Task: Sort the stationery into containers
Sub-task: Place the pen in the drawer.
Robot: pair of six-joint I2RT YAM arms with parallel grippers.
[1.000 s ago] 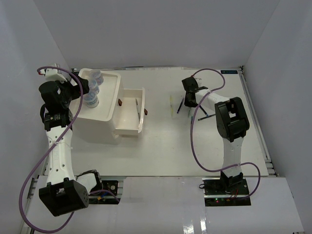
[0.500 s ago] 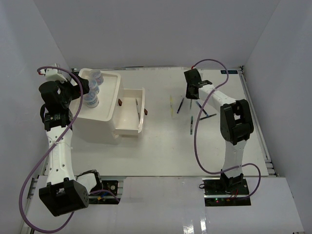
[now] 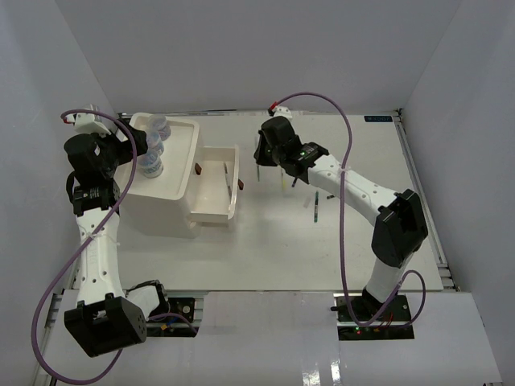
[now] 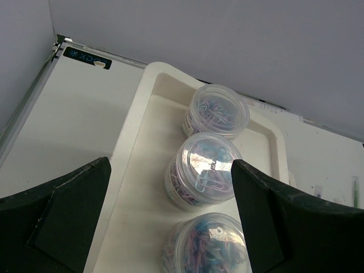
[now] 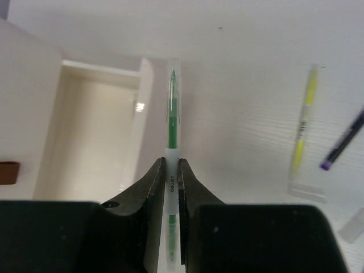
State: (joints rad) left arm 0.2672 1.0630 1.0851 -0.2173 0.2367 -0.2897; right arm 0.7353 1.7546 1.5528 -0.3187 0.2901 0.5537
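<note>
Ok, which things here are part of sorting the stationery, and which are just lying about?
Part of the job: green pen, held in the right gripper; yellow pen and dark pen on the table; three clear jars in the top tray; the open drawer.
Just lying about: purple cables; blue label at the table's far edge.

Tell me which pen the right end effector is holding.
The green pen, pinched in the right end effector; the yellow pen and the dark pen lie on the table.
</note>
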